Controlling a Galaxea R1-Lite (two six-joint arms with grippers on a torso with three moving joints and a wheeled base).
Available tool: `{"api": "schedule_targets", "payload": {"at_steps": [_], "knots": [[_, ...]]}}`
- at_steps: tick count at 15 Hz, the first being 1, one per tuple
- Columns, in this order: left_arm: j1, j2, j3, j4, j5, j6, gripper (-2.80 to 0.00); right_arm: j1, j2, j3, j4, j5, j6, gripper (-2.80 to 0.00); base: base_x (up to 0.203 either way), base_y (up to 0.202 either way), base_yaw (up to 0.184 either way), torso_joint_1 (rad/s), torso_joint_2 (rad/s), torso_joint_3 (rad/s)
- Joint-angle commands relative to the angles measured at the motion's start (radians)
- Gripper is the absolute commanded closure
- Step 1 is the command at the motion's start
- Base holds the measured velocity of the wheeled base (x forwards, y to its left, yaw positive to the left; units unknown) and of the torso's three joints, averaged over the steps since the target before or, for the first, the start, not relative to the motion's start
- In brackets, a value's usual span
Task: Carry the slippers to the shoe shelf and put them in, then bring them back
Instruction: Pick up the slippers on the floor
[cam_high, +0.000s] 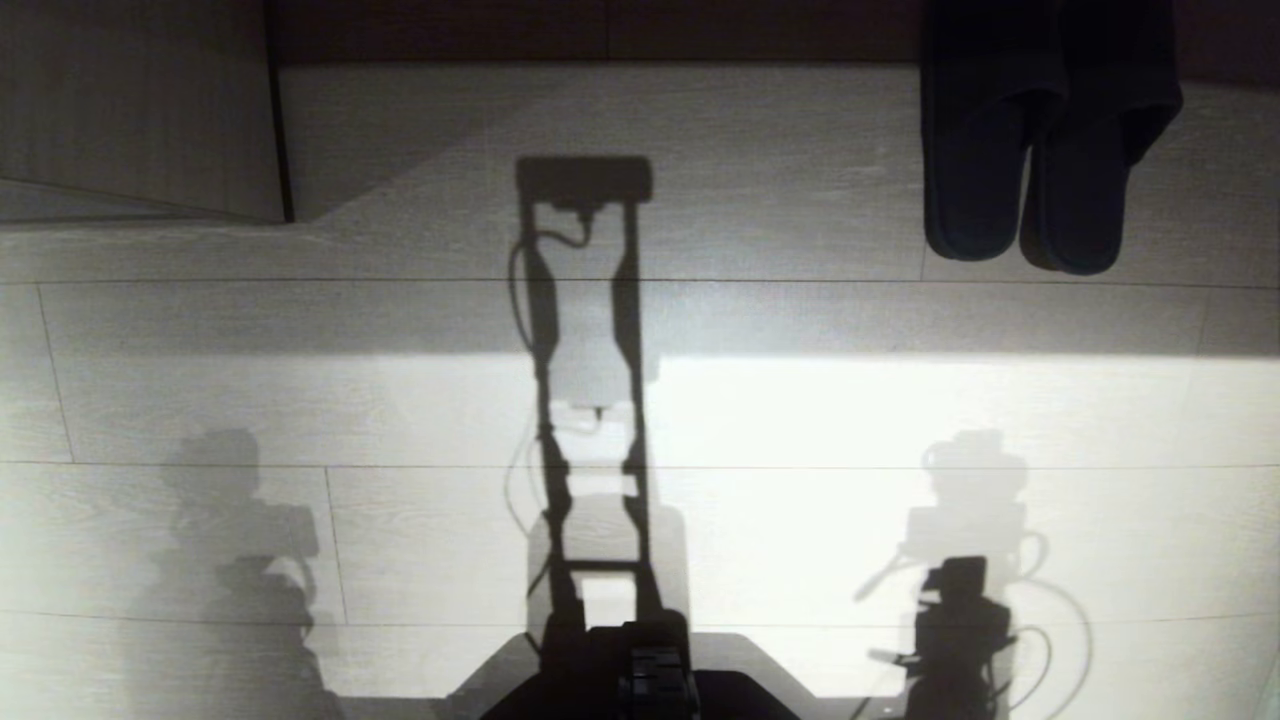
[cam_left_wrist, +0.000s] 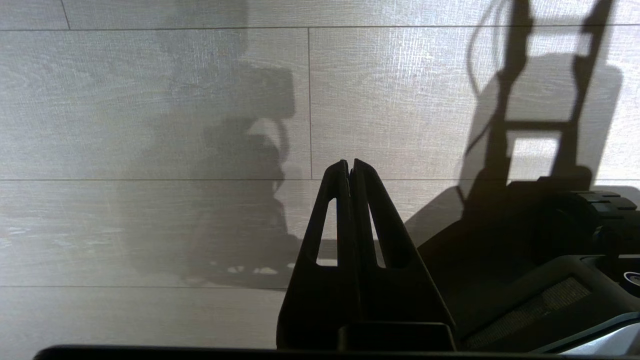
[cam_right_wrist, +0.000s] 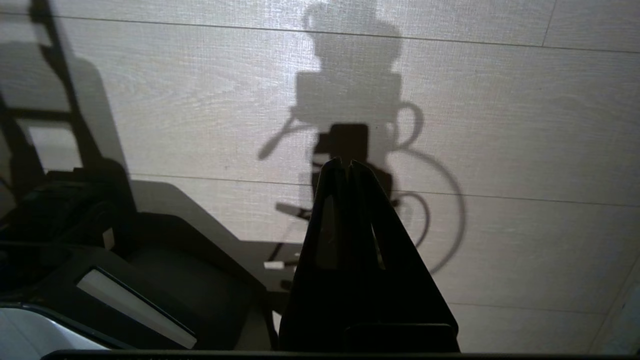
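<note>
A: Where are your slippers (cam_high: 1040, 150)?
B: Side by side on the floor (cam_high: 700, 420), far from the robot's base (cam_high: 640, 670), heels toward it for easy pickup.
A: And your hands?
B: Left hand (cam_left_wrist: 350, 165) and right hand (cam_right_wrist: 342, 162) both clenched, holding nothing, hanging beside the base.

A pale, wood-grain plank floor (cam_high: 800, 420) fills the room, its long seams running across. A bright band of light falls over the nearer planks, while the farther ones lie dimmer. At the far left stands a light wooden panel (cam_high: 140, 100) with a dark vertical edge, and behind runs a dark strip (cam_high: 600, 30).
</note>
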Motion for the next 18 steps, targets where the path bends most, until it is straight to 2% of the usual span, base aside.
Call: {"api": "schedule_targets", "payload": {"at_steps": [1,14,16,18], "knots": [[0.0,-0.001,0.0,-0.001,0.0,-0.001,0.0,0.0,0.0,0.0,0.0,0.0,0.0,0.0,0.0,0.0,0.0,0.0,0.0,0.0],[0.0,-0.001,0.0,-0.001,0.0,-0.001,0.0,-0.001,0.029,-0.002,-0.01,-0.001,0.0,0.0,0.0,0.0,0.0,0.0,0.0,0.0],[0.0,-0.001,0.0,-0.001,0.0,-0.001,0.0,-0.001,0.12,-0.031,-0.077,-0.003,0.0,0.0,0.0,0.0,0.0,0.0,0.0,0.0],[0.0,-0.001,0.0,-0.001,0.0,-0.001,0.0,-0.002,0.292,-0.071,-0.203,-0.006,-0.002,0.0,0.0,0.0,0.0,0.0,0.0,0.0]]}}
